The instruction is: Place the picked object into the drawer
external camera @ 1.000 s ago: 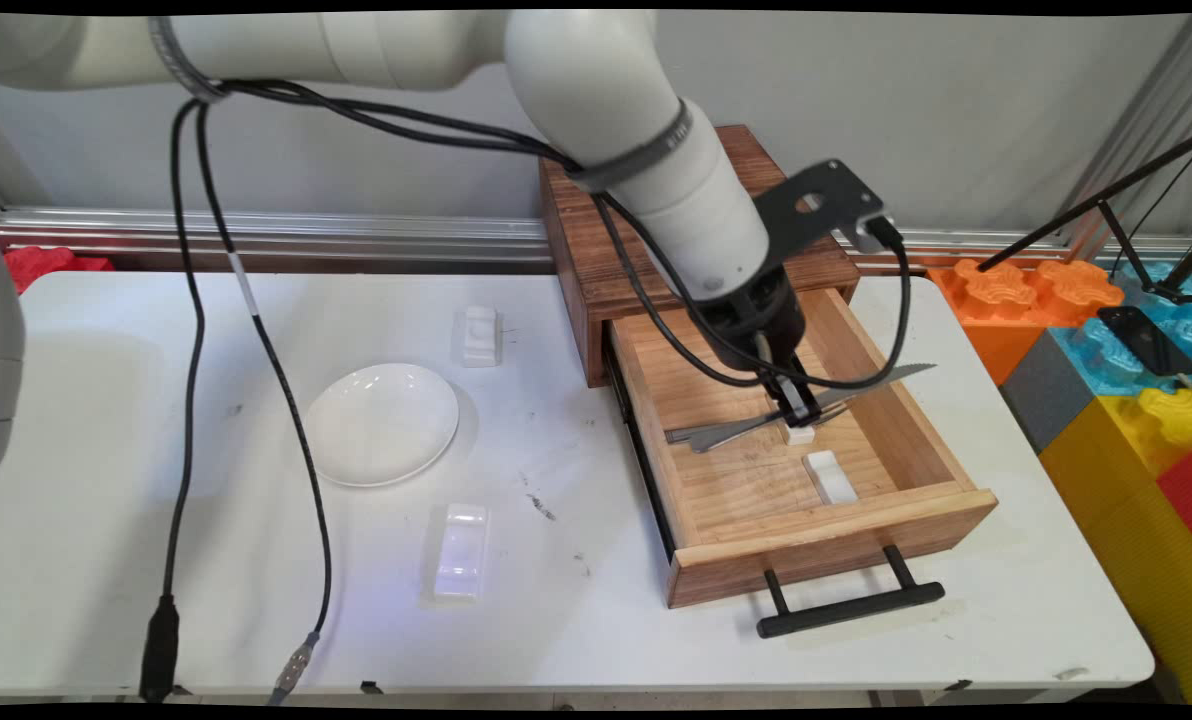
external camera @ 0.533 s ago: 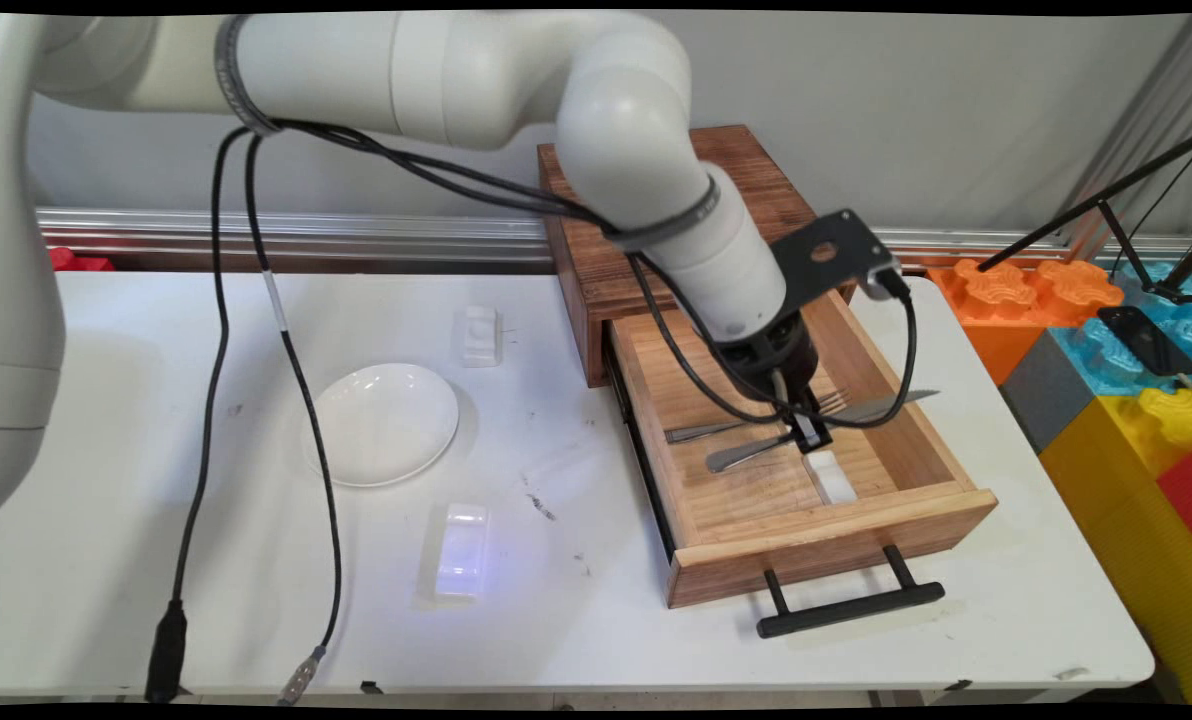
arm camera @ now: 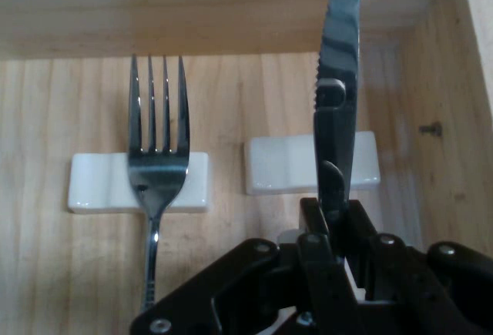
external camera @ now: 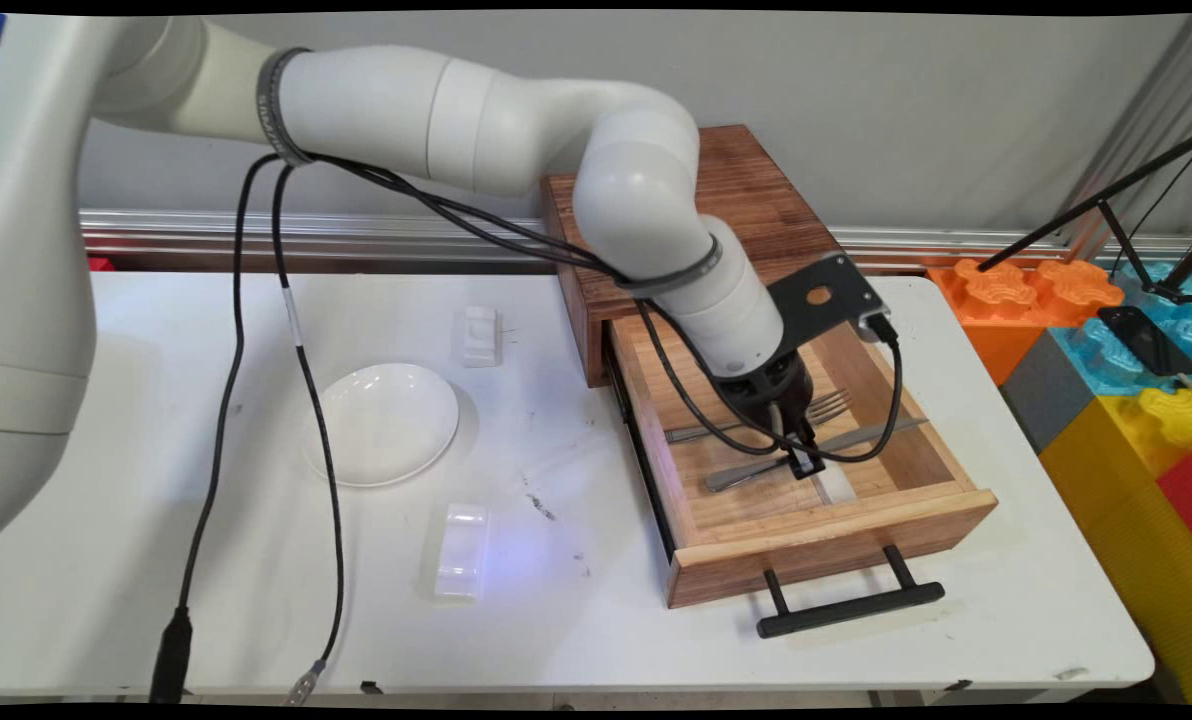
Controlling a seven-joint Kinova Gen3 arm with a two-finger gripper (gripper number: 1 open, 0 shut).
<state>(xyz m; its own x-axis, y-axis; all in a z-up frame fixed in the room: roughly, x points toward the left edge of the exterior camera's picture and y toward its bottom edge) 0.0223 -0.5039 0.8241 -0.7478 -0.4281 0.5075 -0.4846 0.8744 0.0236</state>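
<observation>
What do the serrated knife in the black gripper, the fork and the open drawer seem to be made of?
Serrated knife: polished metal, likely steel, mirror-like reflections. Four-tined fork: same shiny metal look. Open drawer: pale unpainted wood, grain visible. Small white rests: glossy, perhaps ceramic. Black gripper shut on the knife.

A white table (external camera: 556, 600) fills most of the main view, its top scuffed with a few dark marks. Behind the table runs a plain grey wall (external camera: 956, 90), with a silver metal rail (external camera: 356, 235) along its foot, just beyond the table's far edge. To the right of the table stand large toy-like blocks (external camera: 1136, 400) in orange, blue, grey, yellow and red. Above the blocks, thin black tripod legs (external camera: 1096, 205) slant in from the upper right.
</observation>
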